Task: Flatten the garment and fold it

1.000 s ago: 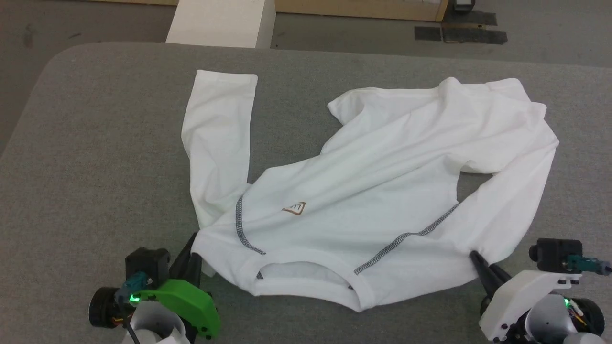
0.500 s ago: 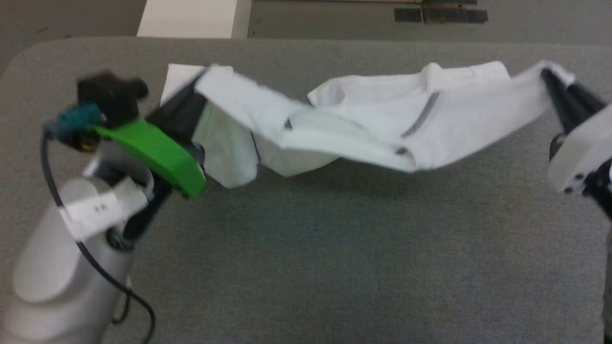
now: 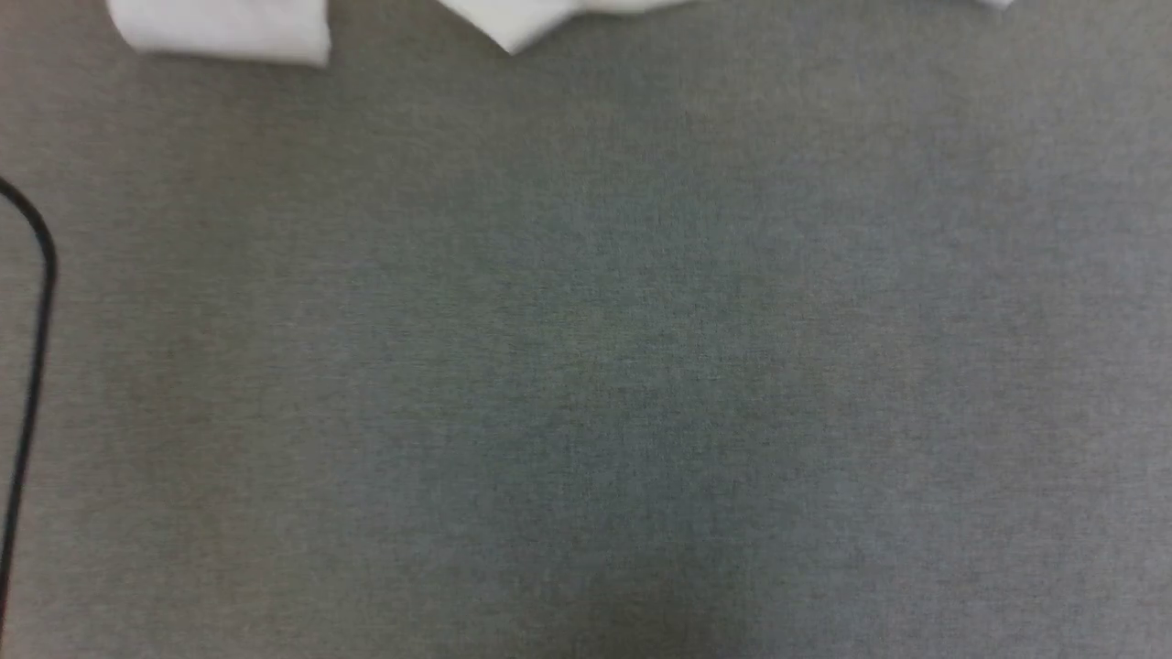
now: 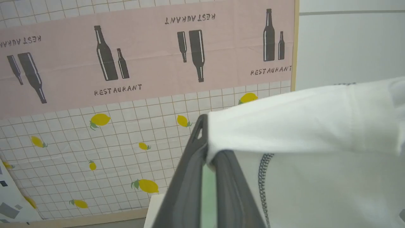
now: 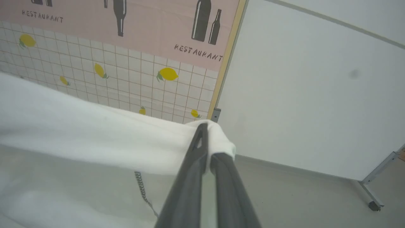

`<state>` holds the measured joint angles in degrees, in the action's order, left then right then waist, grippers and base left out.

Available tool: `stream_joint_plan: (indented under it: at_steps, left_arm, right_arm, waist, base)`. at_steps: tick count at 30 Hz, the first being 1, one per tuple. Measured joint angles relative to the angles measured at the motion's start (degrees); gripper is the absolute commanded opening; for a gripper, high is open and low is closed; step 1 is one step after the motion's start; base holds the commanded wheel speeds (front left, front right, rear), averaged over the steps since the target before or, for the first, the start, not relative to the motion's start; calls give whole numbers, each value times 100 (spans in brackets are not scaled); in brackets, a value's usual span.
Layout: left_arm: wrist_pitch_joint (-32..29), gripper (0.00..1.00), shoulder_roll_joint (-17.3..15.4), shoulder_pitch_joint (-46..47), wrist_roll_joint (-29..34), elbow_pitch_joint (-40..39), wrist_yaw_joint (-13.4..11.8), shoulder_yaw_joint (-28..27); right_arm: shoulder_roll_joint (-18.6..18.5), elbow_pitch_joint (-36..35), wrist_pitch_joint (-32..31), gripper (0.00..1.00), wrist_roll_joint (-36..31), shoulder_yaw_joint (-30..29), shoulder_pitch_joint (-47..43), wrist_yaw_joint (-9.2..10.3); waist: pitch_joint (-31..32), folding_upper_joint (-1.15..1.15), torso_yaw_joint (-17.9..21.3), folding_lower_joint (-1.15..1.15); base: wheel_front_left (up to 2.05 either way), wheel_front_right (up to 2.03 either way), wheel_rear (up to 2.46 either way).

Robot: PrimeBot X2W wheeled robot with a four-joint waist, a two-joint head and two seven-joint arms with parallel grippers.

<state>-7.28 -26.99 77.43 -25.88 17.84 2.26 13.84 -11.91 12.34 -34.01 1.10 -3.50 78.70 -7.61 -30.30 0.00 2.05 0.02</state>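
Grey cloth covers the bench (image 3: pixel 586 366), and a black cable (image 3: pixel 37 275) runs down the left edge of the head view. White bits of the garment (image 3: pixel 517 23) peek in at the top edge. The jaws of the left gripper (image 4: pixel 207 144) pinch one edge of it, beside a dark zigzag seam (image 4: pixel 262 177). The jaws of the right gripper (image 5: pixel 210 142) pinch another edge. It hangs up in the air between them. I think the flattening is half done, and no fold is made yet.

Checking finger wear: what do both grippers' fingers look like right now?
Left gripper: two long, dark grey, matte fingers tapering to tips, one with a small slot near its tip. Right gripper: same. Black cable curves down the head view's left edge.
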Motion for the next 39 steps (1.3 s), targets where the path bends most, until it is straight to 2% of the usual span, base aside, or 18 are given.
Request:
stream_joint_plan:
  at_steps: [8,13,17,24,30,35,39]
  left_arm:
    - [1071,0,152,1212,349,404,-485,-253]
    - [1283,0,144,1245,367,670,-378,-198]
    - [1274,0,69,745,365,967,-127,4]
    - [828,0,-127,-1040,327,1456,331,615]
    - [225,0,-166,-2822,-304,1200,468,846]
    - [-294,0,-194,-4340,-918,403,450,912]
    - [-567,0,-235,-5376,-1232,-357,179,910]
  right_arm:
    - [248,622,1440,0,-782,-244,1336,-2]
    - [223,1044,1855,0,-877,-190,1422,-2]
    - [158,1396,1939,0,-726,-60,1027,-1]
    - [21,1539,1597,0,192,527,-750,-1]
    - [-169,791,889,0,1255,762,-2710,-1]
    - [-261,-330,485,0,1561,487,-4479,-1]
    - [-71,-1061,304,0,1490,52,-5678,-1]
  waist:
    - [-669,0,170,0]
    - [-803,0,189,1]
    - [-743,0,130,0]
    - [-436,0,78,0]
    - [13,0,41,-2]
    - [486,0,5,-2]
    - [854,0,-27,-2]
  base:
    - [0,0,0]
    - [0,0,0]
    - [0,0,0]
    - [0,0,0]
    - [0,0,0]
    - [0,0,0]
    - [0,0,0]
